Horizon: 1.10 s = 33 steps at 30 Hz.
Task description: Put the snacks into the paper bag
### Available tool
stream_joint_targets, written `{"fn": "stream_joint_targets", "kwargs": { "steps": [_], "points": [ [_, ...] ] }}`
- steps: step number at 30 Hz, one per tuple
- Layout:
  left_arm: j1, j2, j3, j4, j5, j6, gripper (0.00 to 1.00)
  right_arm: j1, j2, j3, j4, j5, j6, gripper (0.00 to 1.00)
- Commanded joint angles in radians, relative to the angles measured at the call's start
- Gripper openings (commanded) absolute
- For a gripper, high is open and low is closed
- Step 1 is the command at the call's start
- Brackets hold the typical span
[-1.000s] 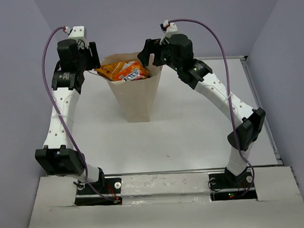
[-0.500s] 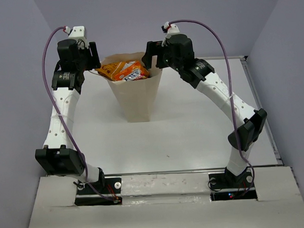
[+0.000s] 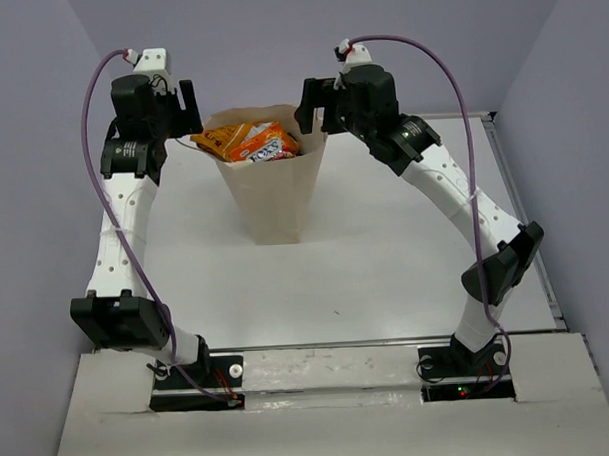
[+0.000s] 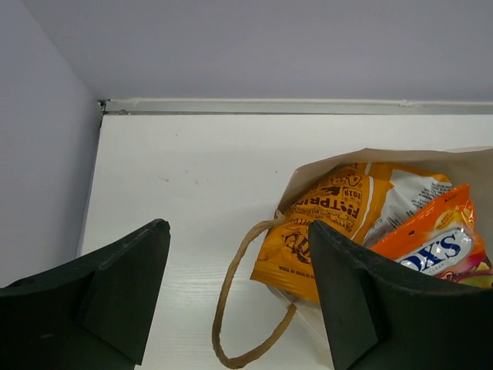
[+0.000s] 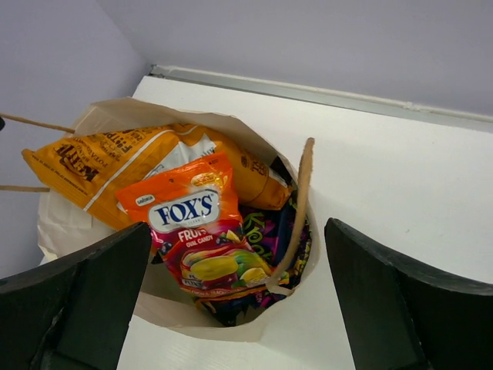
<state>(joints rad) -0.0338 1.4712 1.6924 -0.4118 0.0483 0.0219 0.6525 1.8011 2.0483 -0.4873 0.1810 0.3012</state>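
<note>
The tan paper bag (image 3: pixel 273 199) stands upright at the table's middle back. An orange packet (image 3: pixel 219 141) and a red-orange packet (image 3: pixel 267 144) stick out of its mouth. The right wrist view shows both (image 5: pixel 115 166) (image 5: pixel 196 231), with a purple packet (image 5: pixel 269 231) under them inside the bag (image 5: pixel 92 123). Teal and dark brown packets are hidden. My left gripper (image 3: pixel 188 107) is open and empty at the bag's left rim, over a cord handle (image 4: pixel 231 308). My right gripper (image 3: pixel 308 106) is open and empty above the bag's right rim, near the other handle (image 5: pixel 296 208).
A raised metal strip (image 3: pixel 524 220) runs along the table's right and back edges. Lilac walls close in on three sides. Bare white tabletop (image 3: pixel 366 266) lies between the bag and the arm bases.
My right gripper has drawn slightly right, away from the bag's rim. My left gripper has opened slightly wider. The bag and packets have not moved.
</note>
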Motion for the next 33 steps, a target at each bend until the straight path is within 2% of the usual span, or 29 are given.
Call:
{"fn": "stream_joint_targets", "kwargs": {
  "steps": [1, 3, 4, 10, 13, 14, 15, 17, 18, 19, 22, 25, 26, 28, 33],
  "points": [
    [0.026, -0.006, 0.13, 0.004, -0.005, 0.001, 0.87, -0.017, -0.103, 0.001, -0.002, 0.063, -0.037, 1.0],
    [0.055, -0.006, 0.164, -0.008, -0.005, 0.001, 0.92, -0.017, -0.141, -0.01, -0.002, 0.064, -0.053, 1.0],
    [0.058, -0.008, 0.185, -0.013, 0.001, 0.009, 0.99, -0.017, -0.167, -0.02, -0.004, 0.069, -0.057, 1.0],
    [0.066, -0.017, 0.213, -0.035, 0.018, 0.015, 0.99, -0.017, -0.229, -0.045, -0.007, 0.06, -0.07, 1.0],
    [0.124, -0.022, 0.237, -0.076, 0.033, -0.008, 0.99, -0.028, -0.275, -0.097, -0.019, 0.196, -0.068, 1.0],
    [0.199, -0.026, 0.23, -0.076, 0.038, -0.013, 0.99, -0.06, -0.311, -0.15, -0.037, 0.29, -0.066, 1.0],
    [0.237, -0.041, 0.213, -0.071, 0.035, -0.013, 0.99, -0.091, -0.331, -0.187, -0.046, 0.32, -0.062, 1.0],
    [0.32, -0.063, 0.132, -0.039, -0.034, 0.025, 0.99, -0.18, -0.393, -0.284, -0.062, 0.33, -0.042, 1.0],
    [0.342, -0.092, 0.092, -0.026, -0.083, 0.041, 0.99, -0.274, -0.411, -0.394, -0.065, 0.319, -0.009, 1.0],
    [0.38, -0.11, 0.011, -0.012, -0.088, 0.067, 0.99, -0.316, -0.43, -0.448, -0.068, 0.315, 0.018, 1.0],
    [0.41, -0.169, -0.103, 0.018, -0.096, 0.098, 0.99, -0.45, -0.489, -0.646, -0.069, 0.25, 0.116, 1.0],
    [0.434, -0.208, -0.258, 0.03, -0.117, 0.128, 0.99, -0.514, -0.494, -0.769, -0.066, 0.224, 0.162, 1.0],
    [0.439, -0.219, -0.343, 0.039, -0.12, 0.136, 0.99, -0.525, -0.49, -0.84, -0.06, 0.224, 0.171, 1.0],
    [0.455, -0.236, -0.42, 0.057, -0.126, 0.144, 0.99, -0.525, -0.482, -0.902, -0.045, 0.221, 0.187, 1.0],
    [0.465, -0.23, -0.657, 0.145, -0.085, 0.15, 0.99, -0.525, -0.526, -1.094, 0.125, 0.204, 0.261, 1.0]
  ]
}}
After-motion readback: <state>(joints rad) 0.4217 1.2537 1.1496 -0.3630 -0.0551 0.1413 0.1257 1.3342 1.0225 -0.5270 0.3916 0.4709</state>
